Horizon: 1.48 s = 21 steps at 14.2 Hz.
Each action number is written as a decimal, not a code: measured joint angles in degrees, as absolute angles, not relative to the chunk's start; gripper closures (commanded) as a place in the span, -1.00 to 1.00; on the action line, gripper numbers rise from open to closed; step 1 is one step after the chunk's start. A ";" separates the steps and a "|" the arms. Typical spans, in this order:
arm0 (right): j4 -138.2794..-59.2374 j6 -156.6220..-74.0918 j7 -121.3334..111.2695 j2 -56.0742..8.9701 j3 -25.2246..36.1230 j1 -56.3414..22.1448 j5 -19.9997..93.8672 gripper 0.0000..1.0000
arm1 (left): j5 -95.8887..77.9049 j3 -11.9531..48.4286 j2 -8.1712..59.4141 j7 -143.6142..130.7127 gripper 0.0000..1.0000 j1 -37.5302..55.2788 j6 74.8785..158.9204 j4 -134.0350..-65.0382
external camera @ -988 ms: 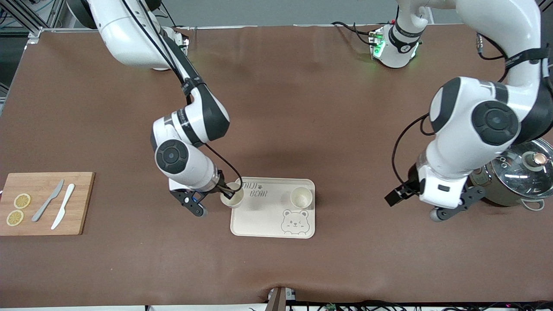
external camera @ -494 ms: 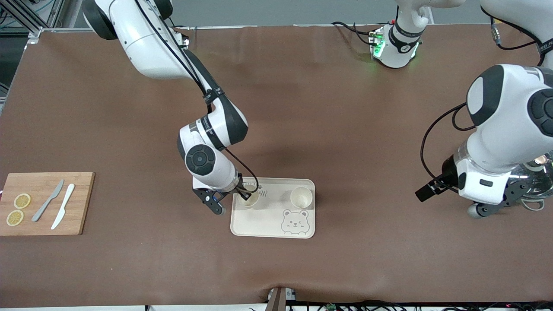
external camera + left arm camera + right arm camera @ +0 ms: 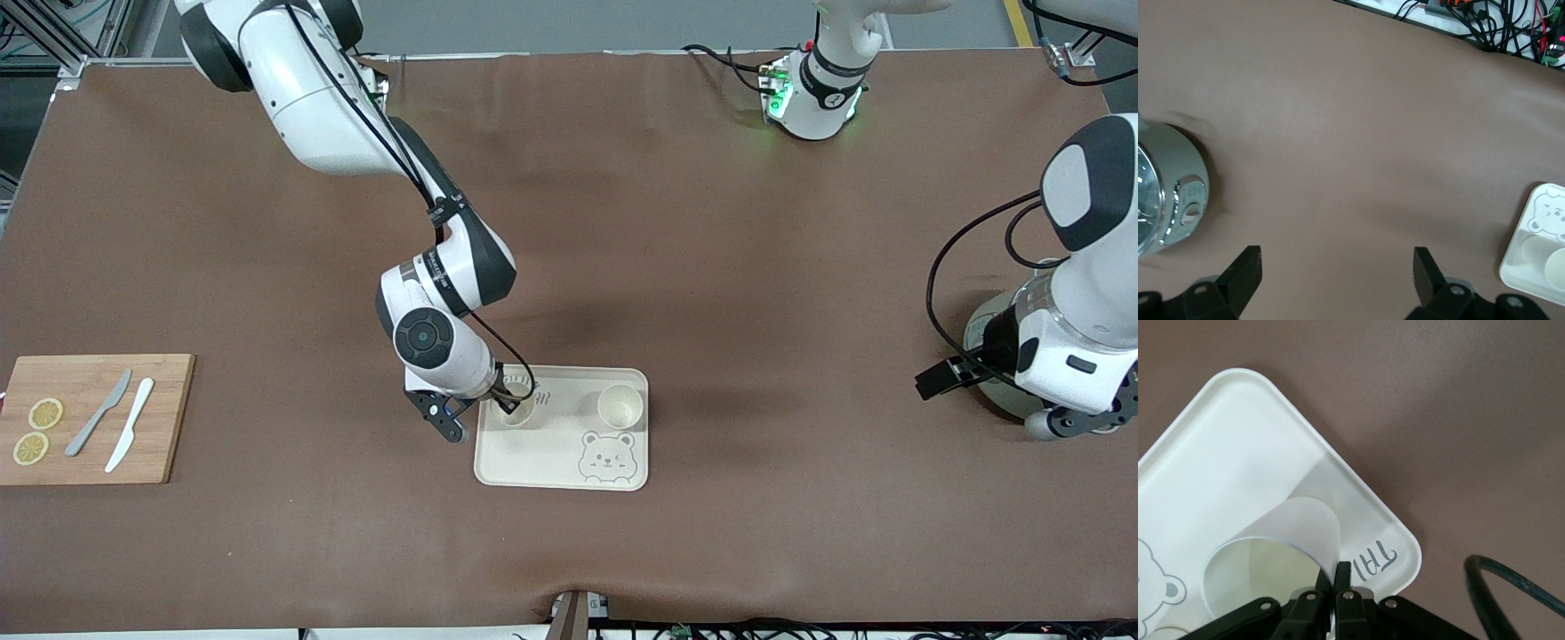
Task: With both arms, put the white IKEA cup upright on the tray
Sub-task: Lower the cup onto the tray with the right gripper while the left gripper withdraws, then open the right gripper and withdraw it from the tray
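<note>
The cream tray [image 3: 551, 469] with a bear drawing lies near the table's middle. My right gripper [image 3: 508, 406] is shut on the rim of a white cup [image 3: 520, 411], which stands upright on the tray at the right arm's end, over the lettering. In the right wrist view the fingers pinch the cup [image 3: 1281, 540] wall on the tray [image 3: 1238, 453]. A second white cup [image 3: 620, 406] stands upright on the tray toward the left arm's end. My left gripper [image 3: 1337, 267] is open and empty above bare table near the pot; the tray corner shows in its view [image 3: 1531, 257].
A steel pot [image 3: 996, 356] with a glass lid sits under the left arm; it also shows in the left wrist view [image 3: 1165, 187]. A wooden cutting board [image 3: 89, 418] with two knives and lemon slices lies at the right arm's end.
My right gripper carried the cup from the tray's edge onto the tray and lowered it. My left arm swung away toward its end of the table, over the pot.
</note>
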State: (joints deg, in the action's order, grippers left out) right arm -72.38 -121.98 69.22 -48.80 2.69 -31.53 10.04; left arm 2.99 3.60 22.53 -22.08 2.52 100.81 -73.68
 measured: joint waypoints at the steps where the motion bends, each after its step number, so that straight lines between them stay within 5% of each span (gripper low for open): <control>1: -72.35 -121.96 69.23 -48.81 2.72 -31.50 10.04 -1.00 | 2.99 3.60 22.42 -20.85 -1.00 2.17 100.61 -73.68; 9: -68.46 -112.03 69.14 -46.78 3.43 -31.71 9.69 -1.00 | 2.99 3.58 18.13 -10.72 -1.00 -1.82 93.79 -73.73; 21: -68.87 -86.37 57.55 -27.32 6.06 -22.14 9.56 -1.00 | 2.99 3.74 10.09 -6.37 -1.00 -4.05 92.64 -81.86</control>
State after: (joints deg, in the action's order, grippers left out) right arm -68.87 -86.37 57.55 -27.32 6.06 -22.14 9.56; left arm 2.99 3.74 10.09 -6.37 -4.05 92.64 -81.86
